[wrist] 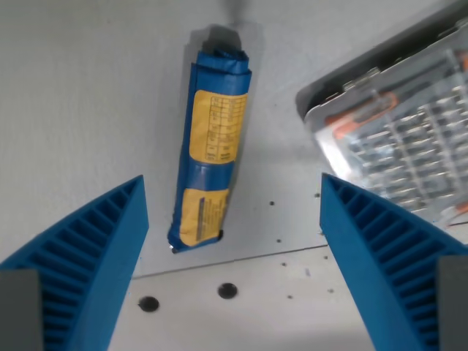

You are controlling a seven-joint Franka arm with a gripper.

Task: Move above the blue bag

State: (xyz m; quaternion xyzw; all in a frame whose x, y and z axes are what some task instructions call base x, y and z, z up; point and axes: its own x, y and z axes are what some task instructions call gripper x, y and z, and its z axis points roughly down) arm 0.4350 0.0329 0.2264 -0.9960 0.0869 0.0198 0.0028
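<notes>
The blue bag (210,142) lies on the white table, long and narrow, with two yellow printed labels on it. It runs from the upper middle of the wrist view down toward the lower left of centre. My gripper (234,219) is open and empty, its two blue ribbed fingers (88,256) at the bottom left and bottom right of the view. The bag's lower end sits between the fingers, closer to the left one, below the camera and apart from both fingers.
A clear plastic case (398,139) with orange and grey parts inside lies at the wrist view's upper right, close to the right finger. Two dark holes (227,290) and a seam in the table surface show near the bottom.
</notes>
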